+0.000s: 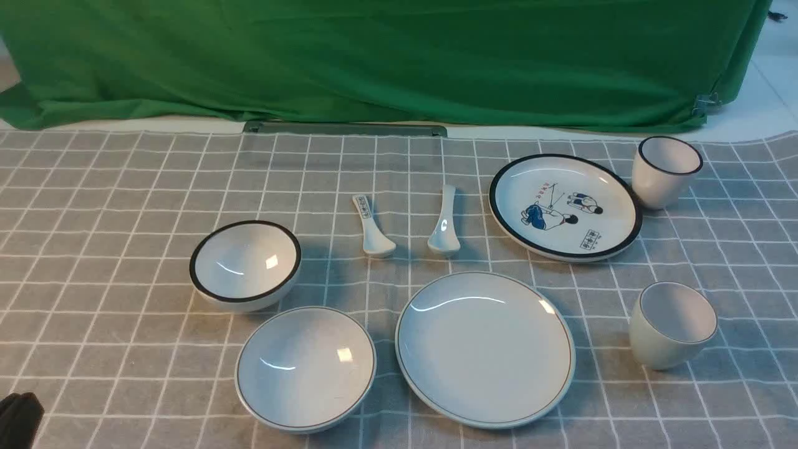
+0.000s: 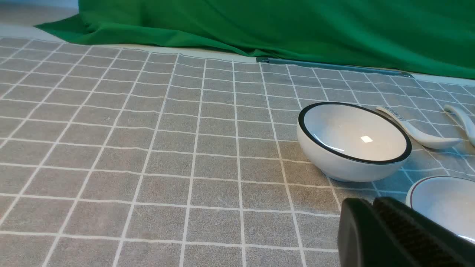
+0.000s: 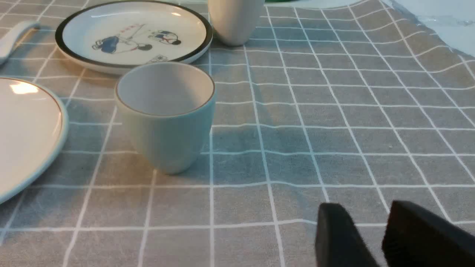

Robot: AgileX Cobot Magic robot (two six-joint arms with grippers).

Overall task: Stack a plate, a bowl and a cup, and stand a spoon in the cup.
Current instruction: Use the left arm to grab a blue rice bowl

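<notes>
The plain plate lies near the front centre, with the shallow bowl to its left and the small rounded cup upright to its right. The plain white spoon lies behind the plate. My left gripper is shut and empty, raised at the front left corner, near the shallow bowl's rim. My right gripper is slightly open and empty, above bare cloth, apart from the cup and the plate's edge. It is out of the front view.
A black-rimmed deeper bowl stands behind the shallow bowl. A smaller spoon with printed marks lies beside the plain spoon. A cartoon plate and a taller black-rimmed cup stand at the back right. A green cloth hangs behind.
</notes>
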